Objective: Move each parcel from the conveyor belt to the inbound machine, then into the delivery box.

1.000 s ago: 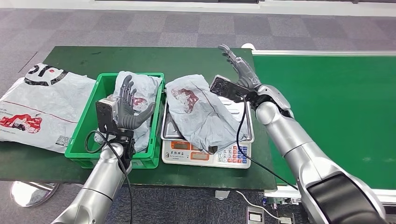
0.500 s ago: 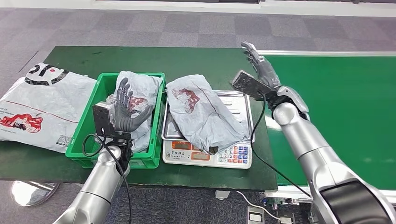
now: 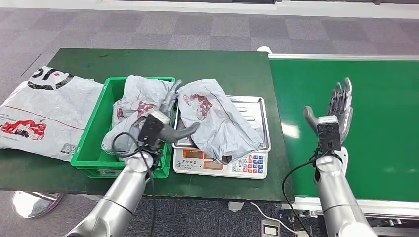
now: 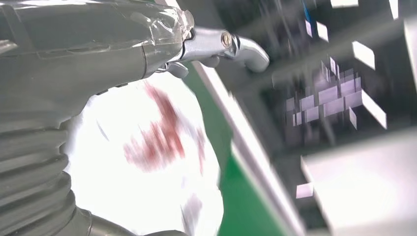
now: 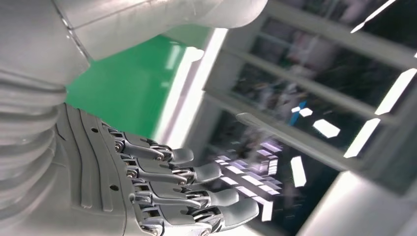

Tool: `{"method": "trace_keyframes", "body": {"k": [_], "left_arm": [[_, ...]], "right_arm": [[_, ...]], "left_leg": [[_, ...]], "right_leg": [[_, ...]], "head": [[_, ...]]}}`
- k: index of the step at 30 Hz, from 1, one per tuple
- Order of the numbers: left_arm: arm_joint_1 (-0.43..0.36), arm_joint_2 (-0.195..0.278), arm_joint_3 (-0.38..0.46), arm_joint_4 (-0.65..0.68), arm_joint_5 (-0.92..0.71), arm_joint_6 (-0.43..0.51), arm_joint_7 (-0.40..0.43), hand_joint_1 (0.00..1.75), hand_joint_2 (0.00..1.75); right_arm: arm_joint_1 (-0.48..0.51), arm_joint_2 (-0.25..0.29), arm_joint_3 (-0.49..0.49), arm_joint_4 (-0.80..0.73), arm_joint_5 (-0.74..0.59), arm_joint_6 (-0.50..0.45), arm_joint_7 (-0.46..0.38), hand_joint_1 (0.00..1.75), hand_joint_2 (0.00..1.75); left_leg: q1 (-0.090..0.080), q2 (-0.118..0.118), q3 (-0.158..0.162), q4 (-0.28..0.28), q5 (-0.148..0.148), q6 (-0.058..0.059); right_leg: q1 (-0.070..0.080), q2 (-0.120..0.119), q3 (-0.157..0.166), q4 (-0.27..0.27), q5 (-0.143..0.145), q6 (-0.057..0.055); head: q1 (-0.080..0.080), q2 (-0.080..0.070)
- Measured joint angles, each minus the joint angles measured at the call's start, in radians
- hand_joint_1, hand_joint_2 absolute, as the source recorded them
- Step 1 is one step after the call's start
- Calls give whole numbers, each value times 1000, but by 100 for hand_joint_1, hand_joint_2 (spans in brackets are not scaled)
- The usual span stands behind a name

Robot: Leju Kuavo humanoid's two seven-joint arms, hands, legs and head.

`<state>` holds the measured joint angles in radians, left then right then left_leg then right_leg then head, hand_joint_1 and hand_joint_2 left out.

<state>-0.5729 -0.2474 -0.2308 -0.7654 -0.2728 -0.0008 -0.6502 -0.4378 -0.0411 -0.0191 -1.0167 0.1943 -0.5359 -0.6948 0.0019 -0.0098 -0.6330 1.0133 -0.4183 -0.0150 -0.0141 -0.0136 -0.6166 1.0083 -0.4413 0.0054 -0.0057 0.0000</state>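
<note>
the left hand [image 3: 170,129], fingers spread, reaches toward the parcel [image 3: 212,118] on the scale [image 3: 220,160], likely to grasp it for the green box [image 3: 94,133].

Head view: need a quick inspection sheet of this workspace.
Surface: dark green table, conveyor belt beside it bare.
Job's things: one grey parcel on the scale; more parcels in the green box.
Clutter: large printed bag lying flat beside the box.
Hands: left robot hand open between box and scale; right robot hand open, raised over the belt.
Cables: black cable loops off each wrist.
Surroundings: grey carpet; nobody seen.
</note>
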Motion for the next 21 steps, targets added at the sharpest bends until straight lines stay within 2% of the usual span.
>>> {"method": "trace_keyframes", "body": {"k": [4, 8, 21], "left_arm": [[-54, -51, -93, 92, -119, -8, 82, 0, 175], [-81, -77, -151, 151, -149, -6, 105, 0, 175], [-101, -98, -182, 215, -156, -4, 109, 0, 175]], "right_arm": [[65, 11, -18, -2, 18, -89, -5, 0, 175], [94, 15, -24, -2, 30, -118, -5, 0, 175], [111, 17, -26, -3, 30, -123, -5, 0, 175]], "left_leg": [[-1, 1, 0, 0, -1, 1], [-1, 3, 0, 0, -1, 1], [-1, 4, 0, 0, -1, 1]], "right_leg": [[-1, 1, -1, 0, 0, 0], [-1, 3, -1, 0, 0, 0], [-1, 4, -1, 0, 0, 0]], "head": [[0, 0], [0, 0], [0, 0]]}}
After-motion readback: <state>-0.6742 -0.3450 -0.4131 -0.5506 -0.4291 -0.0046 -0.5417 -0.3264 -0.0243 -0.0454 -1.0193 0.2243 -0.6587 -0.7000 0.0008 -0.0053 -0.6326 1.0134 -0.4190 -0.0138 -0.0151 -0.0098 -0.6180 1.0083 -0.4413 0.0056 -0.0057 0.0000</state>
